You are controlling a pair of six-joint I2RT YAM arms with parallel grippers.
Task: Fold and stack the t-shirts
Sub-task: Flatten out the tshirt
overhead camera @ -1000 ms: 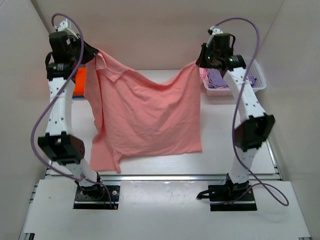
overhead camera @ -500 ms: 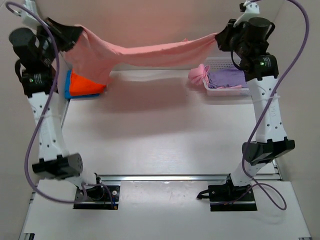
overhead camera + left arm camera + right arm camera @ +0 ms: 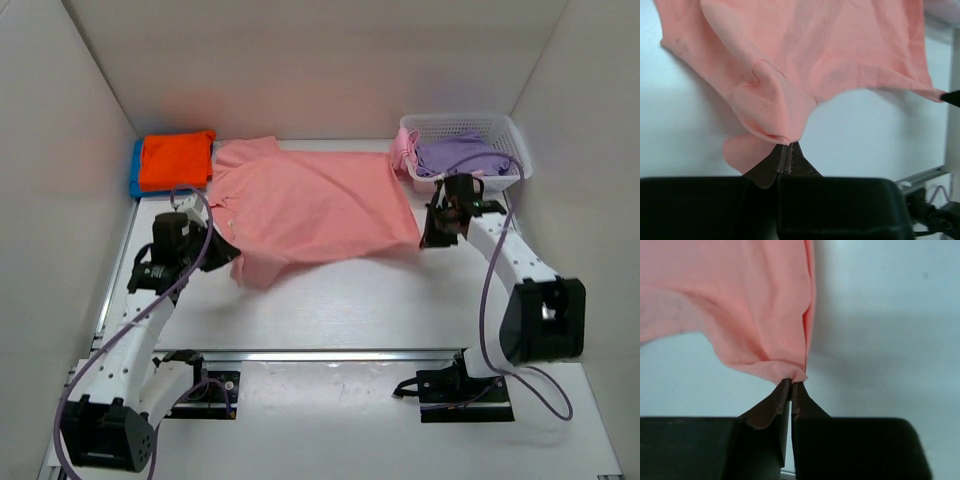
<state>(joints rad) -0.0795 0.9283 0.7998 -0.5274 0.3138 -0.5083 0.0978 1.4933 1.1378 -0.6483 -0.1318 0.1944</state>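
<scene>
Your left gripper [image 3: 788, 146] is clenched on a near corner of the salmon-pink t-shirt [image 3: 310, 200] and your right gripper [image 3: 791, 382] pinches the other near corner. The shirt is spread on the table [image 3: 330, 305] between them. Orange t-shirt [image 3: 176, 160] sits folded on a blue t-shirt [image 3: 134, 172] at 10 o'clock. At 2 o'clock, the basket [image 3: 505, 128] holds a lavender t-shirt [image 3: 460, 155].
</scene>
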